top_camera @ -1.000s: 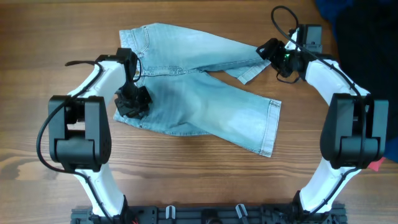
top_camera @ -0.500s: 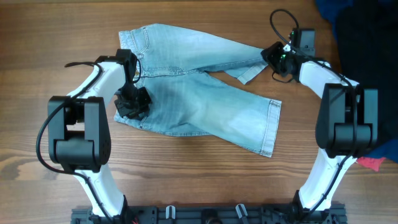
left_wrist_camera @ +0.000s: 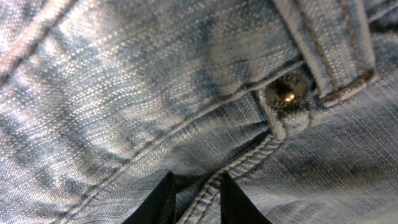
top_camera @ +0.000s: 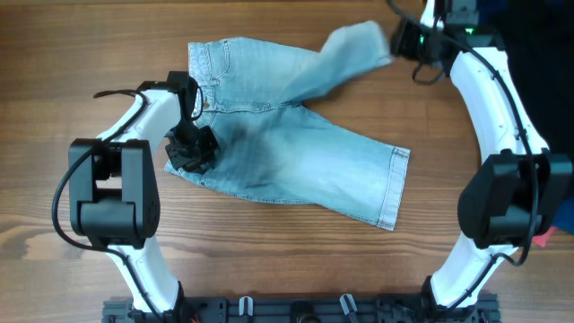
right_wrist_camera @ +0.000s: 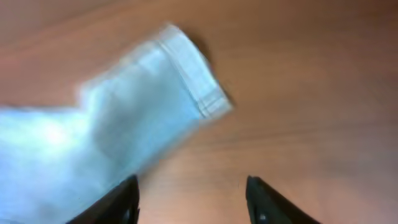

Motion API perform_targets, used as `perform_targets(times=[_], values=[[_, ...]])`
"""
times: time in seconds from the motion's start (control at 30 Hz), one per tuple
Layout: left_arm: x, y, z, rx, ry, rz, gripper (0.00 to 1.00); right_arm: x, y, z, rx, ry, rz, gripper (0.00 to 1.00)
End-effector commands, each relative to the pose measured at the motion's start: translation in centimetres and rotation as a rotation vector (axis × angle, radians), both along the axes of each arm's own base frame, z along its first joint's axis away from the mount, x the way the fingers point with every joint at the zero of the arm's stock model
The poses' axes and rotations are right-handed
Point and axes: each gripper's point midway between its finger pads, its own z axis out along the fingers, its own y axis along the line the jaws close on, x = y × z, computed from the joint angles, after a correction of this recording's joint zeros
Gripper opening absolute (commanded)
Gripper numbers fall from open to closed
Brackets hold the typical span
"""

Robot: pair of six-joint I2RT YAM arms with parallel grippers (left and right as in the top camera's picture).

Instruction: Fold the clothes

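Observation:
The light blue denim shorts (top_camera: pixel 296 161) lie on the wooden table, waistband to the left. The lower leg lies flat, pointing to the right front. The upper leg (top_camera: pixel 345 54) is blurred and stretches toward the far right. My left gripper (top_camera: pixel 190 148) presses down near the waistband. In the left wrist view its fingers (left_wrist_camera: pixel 196 199) are slightly open over a stitched seam of the shorts (left_wrist_camera: pixel 155 93), below a metal rivet (left_wrist_camera: pixel 287 94). My right gripper (top_camera: pixel 405 40) is open and empty beside the upper leg's hem. In the right wrist view its jaws (right_wrist_camera: pixel 193 199) are over bare wood, with the hemmed leg (right_wrist_camera: pixel 124 118) to the upper left.
A dark navy cloth pile (top_camera: pixel 529 36) lies at the far right corner. A small pink-red cloth (top_camera: pixel 545 236) shows at the right edge behind the right arm. Bare wood table (top_camera: pixel 269 260) lies in front of the shorts.
My right gripper has moved toward the far edge. The upper leg has swung up and out to the far right, and it is no longer in the jaws. The left gripper has not moved.

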Motion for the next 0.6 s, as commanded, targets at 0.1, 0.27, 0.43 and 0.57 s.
perform_targets(times=[0.1, 0.27, 0.43, 0.57], values=[[-3.7, 0.8, -3.4, 0.059, 0.151, -0.008, 0.24, -1.0, -1.5, -1.7, -0.094, 0.067, 0.013, 0.58], [-3.7, 0.8, -3.4, 0.059, 0.151, -0.007, 0.24, 1.5, -0.6, -4.0, -0.031, 0.016, 0.006, 0.70], [-3.7, 0.8, -3.4, 0.059, 0.151, -0.008, 0.24, 5.8, 0.9, -9.2, 0.045, -0.058, -0.007, 0.74], [-3.7, 0.8, -3.4, 0.059, 0.151, -0.008, 0.24, 7.4, 1.5, -13.6, 0.046, -0.075, 0.002, 0.75]])
